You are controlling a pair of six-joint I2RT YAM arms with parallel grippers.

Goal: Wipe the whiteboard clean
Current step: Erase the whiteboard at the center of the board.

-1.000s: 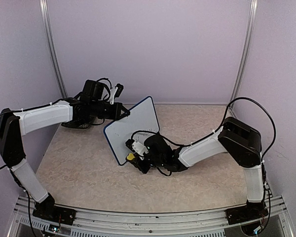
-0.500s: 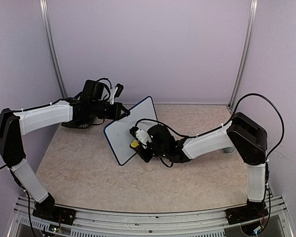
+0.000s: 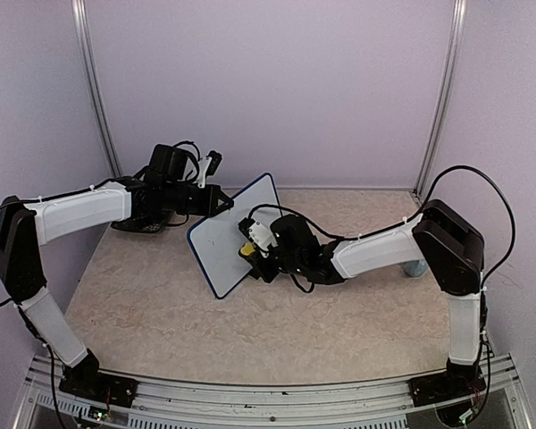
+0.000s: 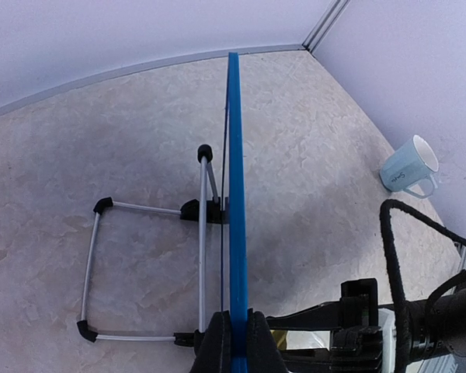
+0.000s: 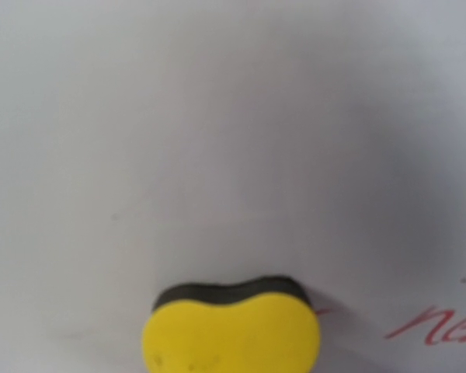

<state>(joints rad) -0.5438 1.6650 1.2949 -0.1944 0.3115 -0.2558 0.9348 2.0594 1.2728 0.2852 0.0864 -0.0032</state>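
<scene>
Whiteboard (image 3: 235, 234) propped steeply on its wire stand (image 4: 140, 272) on the table (image 3: 143, 304), upper edge of its blue frame pinched by the closed left gripper (image 4: 234, 343), most likely to brace it against tipping back under a push. Against the board's white face, right gripper (image 3: 251, 252) clamped on a yellow sponge (image 5: 231, 336), dark felt side pressed flat for wiping. Beside the sponge on that face, red writing (image 5: 443, 326) left to clear, so erasing judged unfinished.
</scene>
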